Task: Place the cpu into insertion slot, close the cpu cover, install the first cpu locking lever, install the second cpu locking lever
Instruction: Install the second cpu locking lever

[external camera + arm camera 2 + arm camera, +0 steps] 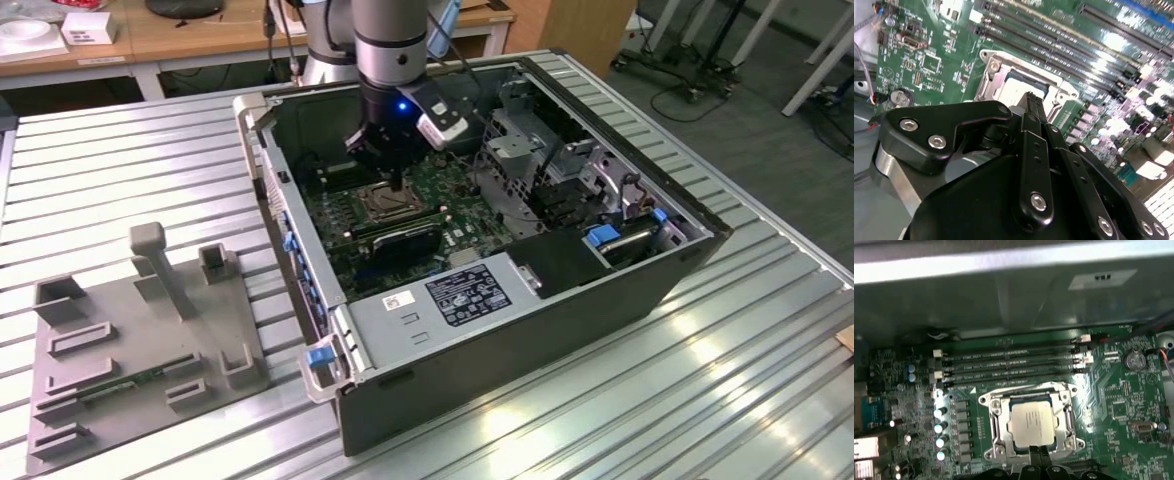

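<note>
Now I see the pale silvery square cpu (1032, 424) seated in the metal-rimmed square insertion slot (995, 426), silvery frame cover (1070, 421) down around it; my black pincer (1039, 454), fingers narrowed together and empty, hovers at the socket's edge, so I judge lever work, needing careful sideways pressure

Pincer (1030, 100) hanging over insertion slot (1024, 80), fingertips together; cpu (1016, 92) sitting in slot, cpu cover (994, 62) lying flat around it.
</note>
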Controlling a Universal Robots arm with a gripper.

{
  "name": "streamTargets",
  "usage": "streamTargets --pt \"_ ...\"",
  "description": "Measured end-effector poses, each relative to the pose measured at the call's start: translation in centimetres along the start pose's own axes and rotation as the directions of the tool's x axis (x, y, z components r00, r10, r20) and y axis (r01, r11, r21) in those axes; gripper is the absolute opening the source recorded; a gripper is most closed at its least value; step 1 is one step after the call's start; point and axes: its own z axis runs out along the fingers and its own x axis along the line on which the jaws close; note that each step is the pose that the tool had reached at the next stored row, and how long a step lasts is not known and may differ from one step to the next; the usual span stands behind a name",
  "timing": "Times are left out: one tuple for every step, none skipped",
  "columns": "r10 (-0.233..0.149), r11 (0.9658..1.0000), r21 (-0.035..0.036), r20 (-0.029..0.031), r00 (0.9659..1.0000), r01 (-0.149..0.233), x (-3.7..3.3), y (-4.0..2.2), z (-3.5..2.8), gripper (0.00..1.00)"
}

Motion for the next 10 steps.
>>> streamTargets --pt "0.0 1.0 0.0 0.0 1.0 0.0 -0.02 -0.15 0.0 0.11" --pt "0.0 1.0 0.0 0.0001 1.0 0.0 -0.03 -0.3 0.0 0.11" --pt "0.0 1.0 0.0001 0.0001 1.0 0.0 -0.05 -0.44 0.0 0.11" --pt "0.0 1.0 0.0003 0.0001 1.0 0.0 -0.06 -0.57 -0.01 0.11" --pt "0.0 1.0 0.0004 0.0001 1.0 0.0 -0.08 -0.68 -0.01 0.11" --pt "0.0 1.0 0.0005 0.0001 1.0 0.0 -0.09 -0.77 -0.01 0.11" --pt "0.0 1.0 0.0006 0.0001 1.0 0.0 -0.1 -0.84 -0.01 0.11" --pt "0.0 1.0 0.0007 0.0 1.0 0.0 -0.1 -0.91 -0.01 0.11" --pt "0.0 1.0 0.0008 0.0 1.0 0.0 -0.11 -0.98 -0.01 0.11" --pt "0.0 1.0 0.0008 0.0001 1.0 0.0 -0.12 -1.04 -0.01 0.11"
